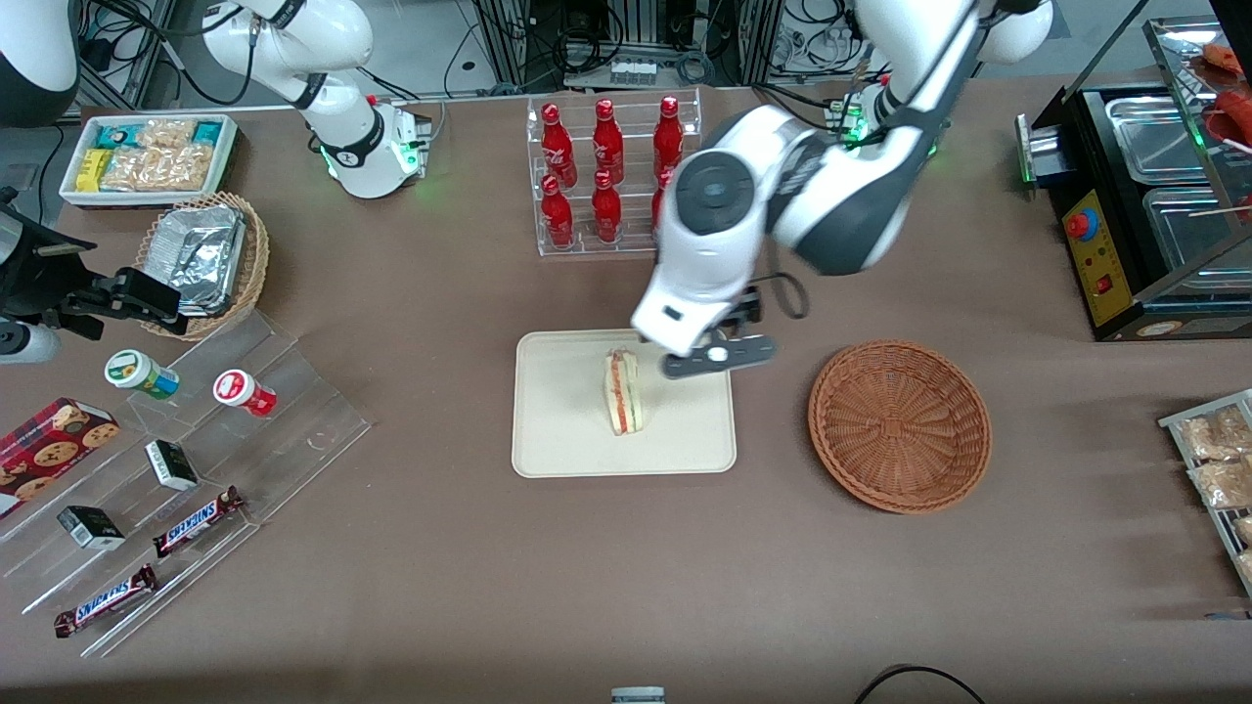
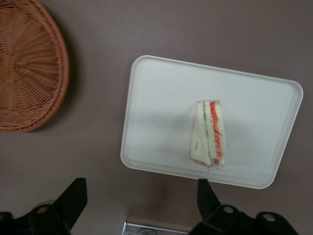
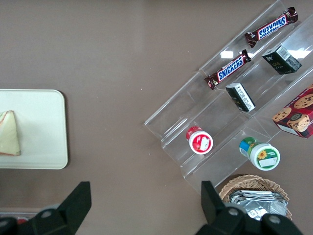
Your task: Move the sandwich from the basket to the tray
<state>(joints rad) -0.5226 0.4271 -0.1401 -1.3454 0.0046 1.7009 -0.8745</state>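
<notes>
Sandwich (image 2: 209, 133) on tray (image 2: 156, 98), below and clear of jaws, gripper (image 2: 142, 198) above tray's edge, jaws wide apart, holding nothing, basket (image 2: 29, 73) beside tray, bare.

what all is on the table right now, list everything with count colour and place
sandwich: 1, pale bread with red and green filling, lying on the tray
tray: 1, cream-white, mid table
basket: 1, reddish-brown wicker, beside the tray toward the working arm's end, nothing in it
bottles: 6, red, in a clear rack farther from the front camera than the tray
snickers bars: 2, brown, on clear steps toward the parked arm's end
foil trays: stack, silver, in a paler wicker basket
hand: 1, black fingers, open, above the table at the tray's edge, holding nothing
</notes>
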